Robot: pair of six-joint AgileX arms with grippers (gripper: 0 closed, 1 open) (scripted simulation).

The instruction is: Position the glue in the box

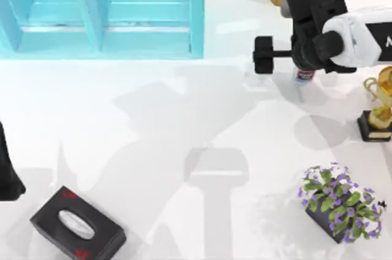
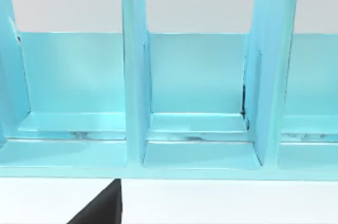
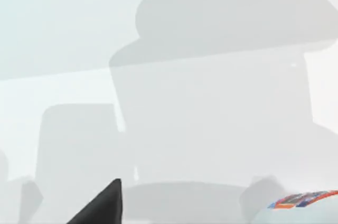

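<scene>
The right end effector (image 1: 304, 64) sits over the small white glue bottle w/ blue-and-red label (image 1: 304, 76) at the top view's right rear of the white surface (image 1: 184, 125). Can't tell whether it's spread or pinching. Step looks like the approach, not yet a grasp. Next: grasp the bottle and carry it left into the turquoise compartmented box (image 1: 153, 39) — clearing its front wall. Left arm parked at the left edge.

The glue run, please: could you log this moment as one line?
right tool: over glue, far right of table | glue: outside box | left arm: parked at left edge
</scene>
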